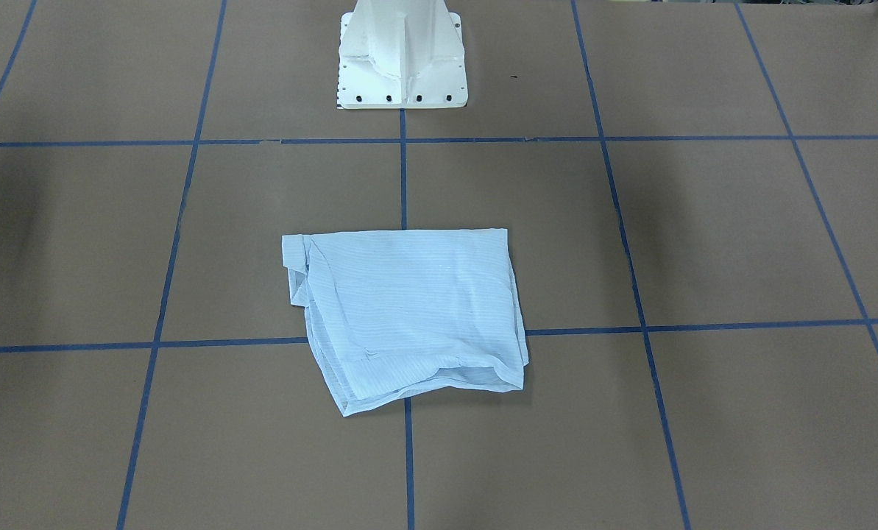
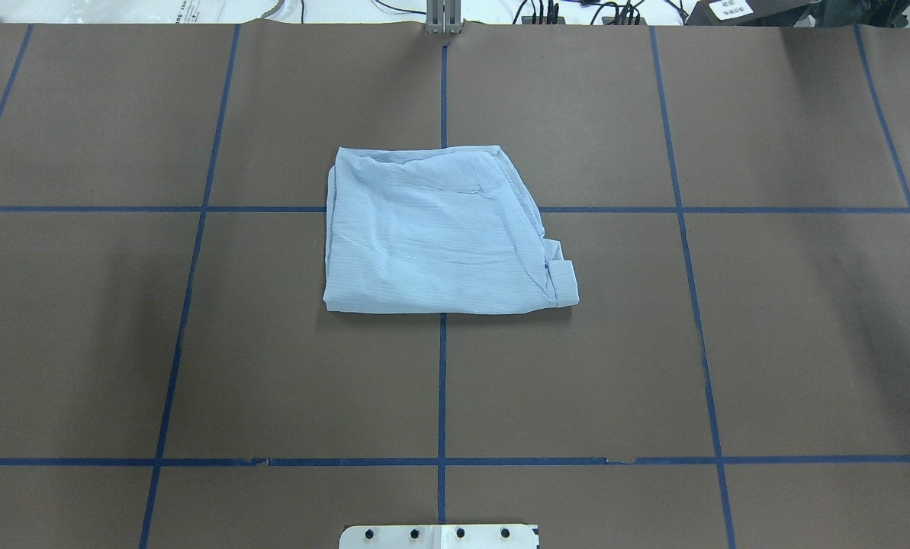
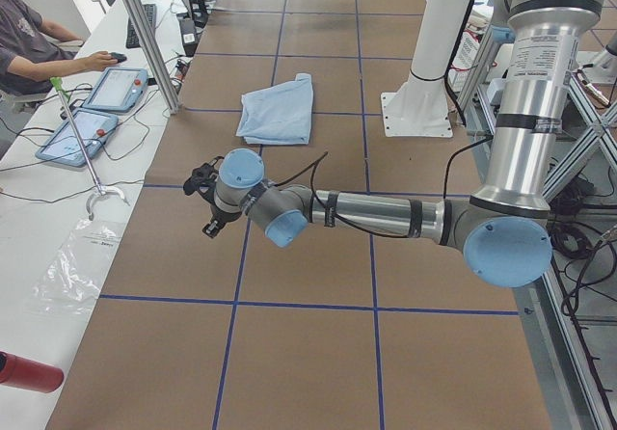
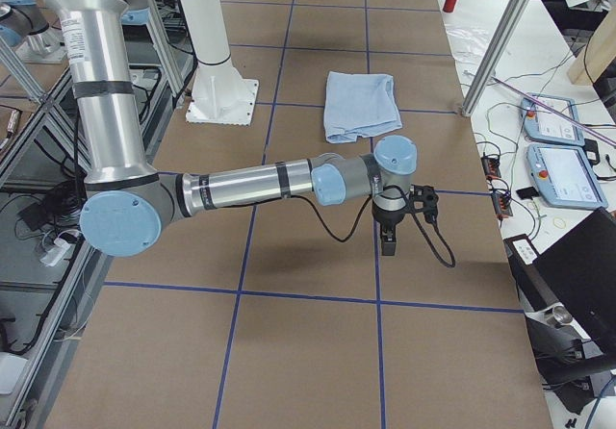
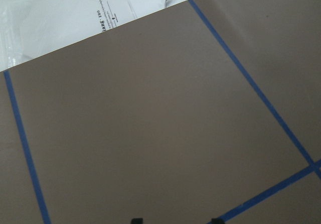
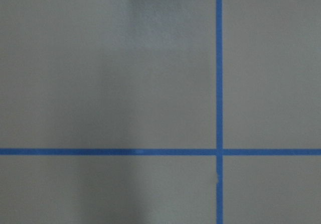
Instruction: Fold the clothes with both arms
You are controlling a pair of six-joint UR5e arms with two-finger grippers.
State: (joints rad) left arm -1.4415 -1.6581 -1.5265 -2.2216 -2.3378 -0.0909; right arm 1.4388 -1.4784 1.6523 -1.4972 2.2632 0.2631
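Left gripper (image 3: 205, 201), fingertips (image 5: 134, 220) parted on nothing, and right gripper (image 4: 404, 222), state I cannot tell, flank the folded shirt (image 2: 439, 232), both well apart; its long axis runs arm to arm.

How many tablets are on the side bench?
2: the far tablet beside the seated person, the near tablet next to it, toward the left-end camera. More could lie out of frame.

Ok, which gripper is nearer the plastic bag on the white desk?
Left. The left gripper hangs over the table close to the plastic bag, which shows in its wrist view. The right gripper hangs toward the table's other end, beyond the shirt.
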